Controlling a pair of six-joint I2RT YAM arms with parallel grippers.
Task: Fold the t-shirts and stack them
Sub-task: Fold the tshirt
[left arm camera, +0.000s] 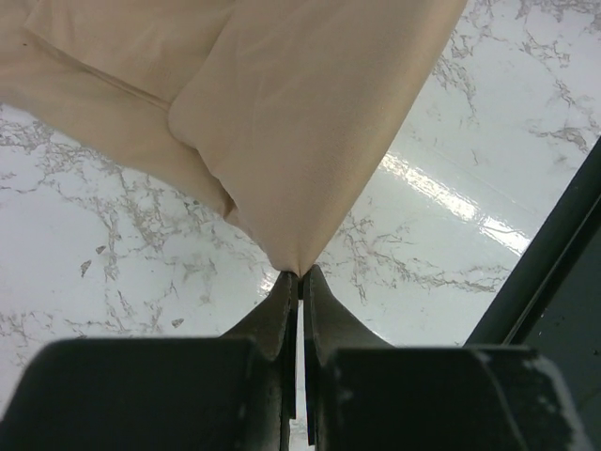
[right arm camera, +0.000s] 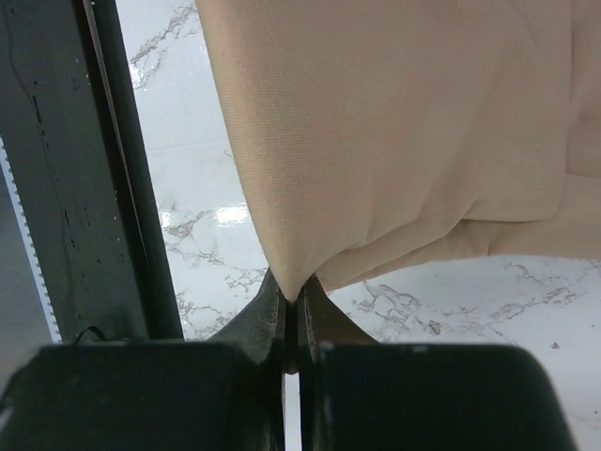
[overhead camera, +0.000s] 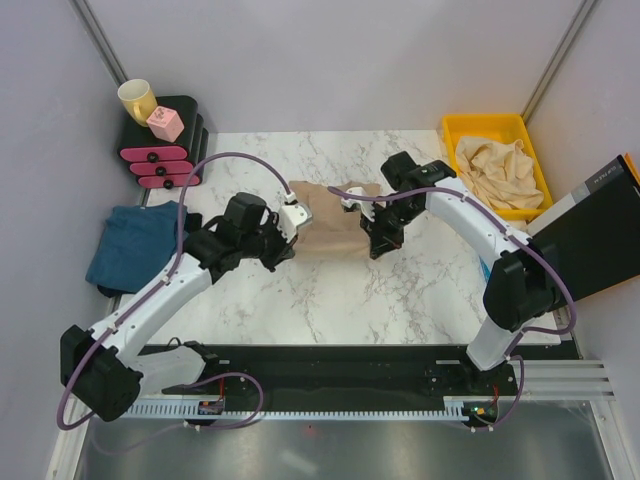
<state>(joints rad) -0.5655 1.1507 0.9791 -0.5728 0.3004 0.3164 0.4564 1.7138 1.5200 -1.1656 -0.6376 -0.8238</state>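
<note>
Tan t-shirt (overhead camera: 335,222): centre of marble table (overhead camera: 400,300), spread between the two arms, with a fold showing in the left wrist view.

- Left gripper (left arm camera: 299,278): at the shirt's 9 o'clock edge. Jaws pressed together with no gap, pinching a corner of the tan cloth, which gathers to a point at the fingertips.
- Right gripper (right arm camera: 293,293): at the shirt's 4 o'clock edge. Jaws likewise closed tight on a pinch of the same cloth, which fans out from the tips.
- Teal-blue t-shirt (overhead camera: 135,245): rumpled, at the table's 9 o'clock edge, well apart from both grippers.
- Beige t-shirts (overhead camera: 500,170): a crumpled heap inside the yellow bin (overhead camera: 485,122), at 2 o'clock.
- Pink drawer unit (overhead camera: 160,160): at 10 o'clock, off the table's far corner, carrying a yellow mug (overhead camera: 137,100) and a pink block (overhead camera: 165,123) just beside it.
</note>
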